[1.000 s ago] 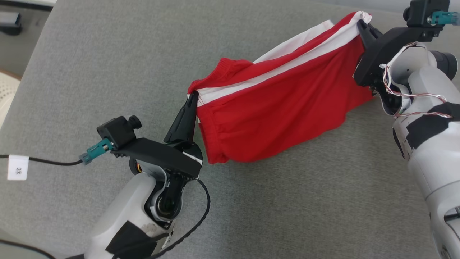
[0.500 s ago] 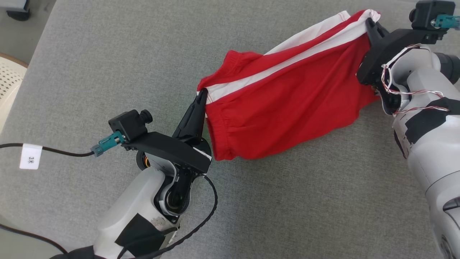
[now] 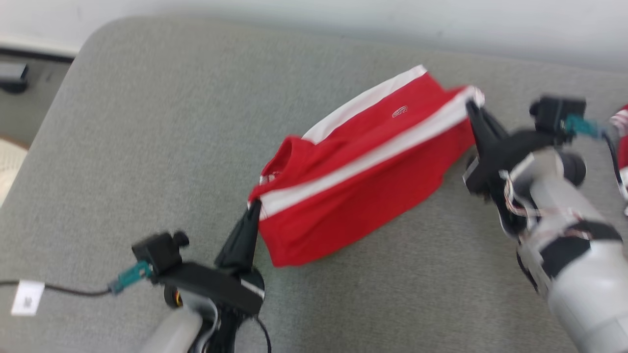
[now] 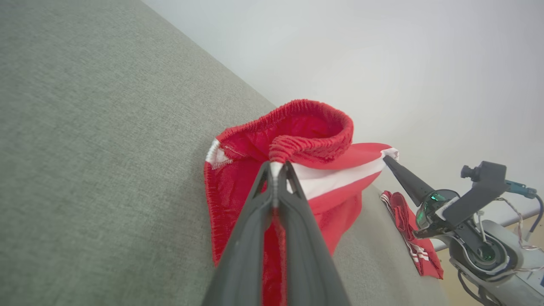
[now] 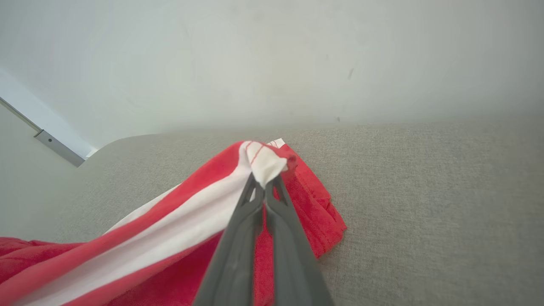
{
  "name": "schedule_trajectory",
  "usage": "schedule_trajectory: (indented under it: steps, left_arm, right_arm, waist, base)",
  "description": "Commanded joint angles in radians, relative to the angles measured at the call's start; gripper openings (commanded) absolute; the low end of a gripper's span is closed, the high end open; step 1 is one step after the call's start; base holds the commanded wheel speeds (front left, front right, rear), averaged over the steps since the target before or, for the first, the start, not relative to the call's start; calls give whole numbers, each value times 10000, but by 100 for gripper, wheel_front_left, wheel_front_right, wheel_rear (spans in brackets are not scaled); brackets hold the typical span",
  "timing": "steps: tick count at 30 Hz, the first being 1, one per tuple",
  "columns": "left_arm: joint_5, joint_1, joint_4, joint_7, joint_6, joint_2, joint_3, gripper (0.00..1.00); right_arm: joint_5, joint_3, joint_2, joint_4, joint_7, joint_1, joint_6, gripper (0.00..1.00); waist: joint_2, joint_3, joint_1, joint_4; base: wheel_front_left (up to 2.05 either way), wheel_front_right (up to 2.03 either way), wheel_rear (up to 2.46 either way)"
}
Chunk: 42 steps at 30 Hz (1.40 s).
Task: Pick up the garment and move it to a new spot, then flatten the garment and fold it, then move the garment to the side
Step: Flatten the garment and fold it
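Saw grey fabric-covered table (image 3: 147,122) across most of the head view, rounded corner at far left, pale wall (image 3: 343,19) behind the far edge. Head view motion-blurred, so skipped fine detail there.

Found red shorts (image 3: 363,196) about mid-table, stretched on a diagonal between both grippers: waistband end nearer and to the left, leg-hem end farther and to the right. Noted broad white side stripe (image 3: 363,159) along the upper fold from end to end, plus a second white band on the far side. Read the lower fabric as sagging onto the table, pinched corners held up off it.

Saw pale right forearm (image 3: 584,289) entering from lower right and left forearm (image 3: 171,333) from the bottom edge.

Found left gripper (image 3: 254,208) clamped fully closed on the white stripe at the ribbed elastic waistband (image 4: 314,123), fingers pressed together with only cloth between them. Found right gripper (image 3: 472,105) pinched closed on the bunched white hem corner at the opposite end, tips meeting in the right wrist view.

Spotted second red garment (image 4: 408,229) with white stripes at the table's right edge, beyond the right arm and apart from the shorts.

Caught cream perforated object (image 3: 10,166) off the table's left side; too little in view to name.

Logged black cameras (image 3: 159,250) on both wrists, teal connector (image 3: 128,275) on the left one, black cable (image 3: 73,290) with white tag (image 3: 27,296) trailing left over the table.

Picked out small white logo (image 3: 400,112) on the shorts' upper panel near the hem end.
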Motion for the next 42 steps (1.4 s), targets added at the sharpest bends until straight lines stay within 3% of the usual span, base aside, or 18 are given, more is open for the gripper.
schedule_trajectory:
  steps: [1,9,16,26,34,35,36,37,42]
  left_arm:
    - [183,443,-185,-21,10,106,-11,0]
    - [394,2203,-1096,-21,11,225,-229,0]
    - [769,3266,-1071,-7,45,388,-695,0]
    - [1224,3908,-386,191,43,583,-1506,0]
    - [1736,3823,611,129,174,526,-1777,0]
    - [1719,3809,673,168,156,510,-1817,0]
    - [1707,3803,694,156,133,490,-1828,43]
    - [1655,3832,682,129,111,463,-1799,100]
    - [1862,4049,340,29,103,554,-1616,100]
  right_arm:
    - [381,112,-258,-348,-70,617,-19,0]
    - [1876,338,-1279,-2524,-279,3422,-19,0]
    - [2301,48,-1617,-4057,-350,5795,-19,0]
    - [1801,-1044,-1324,-4897,146,8388,-19,0]
    - [825,-1995,-676,-5175,723,9238,-19,0]
    - [671,-2176,-616,-5201,721,9293,-19,28]
    - [574,-2317,-508,-5233,775,9355,-19,65]
    - [488,-2475,-397,-5274,812,9441,-19,100]
    - [-98,-3224,-57,-5709,829,9814,-19,100]
  waist:
    - [0,-898,2,-653]
    - [0,-1593,2,-920]
    - [0,-1901,2,-1084]
    - [0,-2293,2,-1139]
    - [0,-2412,2,-1179]
    - [0,-2438,2,-1170]
    - [0,-2467,2,-1163]
    - [0,-2500,2,-1160]
    - [0,-2684,2,-1093]
  base:
    - [0,0,0]
    - [0,0,0]
    - [0,0,0]
    - [0,0,0]
    - [0,0,0]
    - [0,0,0]
    - [0,0,0]
    - [0,0,0]
    - [0,0,0]
